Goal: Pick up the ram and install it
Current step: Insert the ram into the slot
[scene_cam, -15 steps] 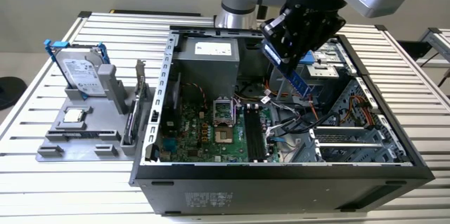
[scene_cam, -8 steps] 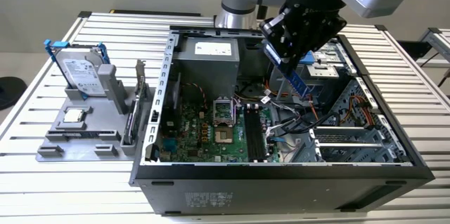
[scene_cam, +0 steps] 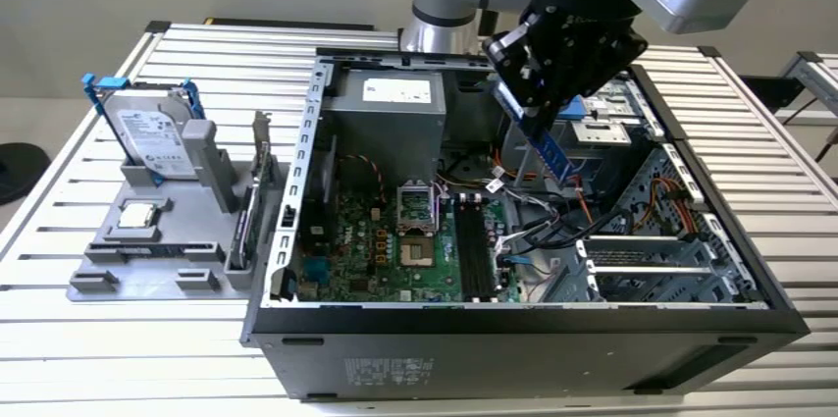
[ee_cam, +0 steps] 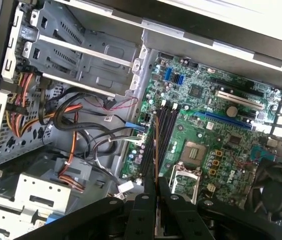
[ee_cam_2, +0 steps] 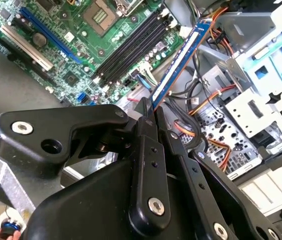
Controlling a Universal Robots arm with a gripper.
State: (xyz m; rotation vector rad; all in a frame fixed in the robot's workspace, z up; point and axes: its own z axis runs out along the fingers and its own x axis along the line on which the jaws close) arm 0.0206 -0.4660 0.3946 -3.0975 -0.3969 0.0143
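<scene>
One ram (ee_cam_2: 178,65) gripped by one hand (ee_cam_2: 149,111), above one open case (scene_cam: 524,324).

I saw a robotics lab: a slotted aluminium counter (scene_cam: 131,368) held an opened computer case (scene_cam: 524,343) and parts fixture (scene_cam: 157,262).

**Camera Placement: Three Views**

Exterior view: raised, off-arm, angled steeply down at the open black metal computer case (scene_cam: 524,324) on a slatted pale table (scene_cam: 78,338); mid-range. Both wrist views: close behind the black gripper (ee_cam_2: 149,106), sighting along the clamped narrow blue ram (ee_cam_2: 180,60) into the case. Shared: green motherboard (scene_cam: 380,250).
</scene>
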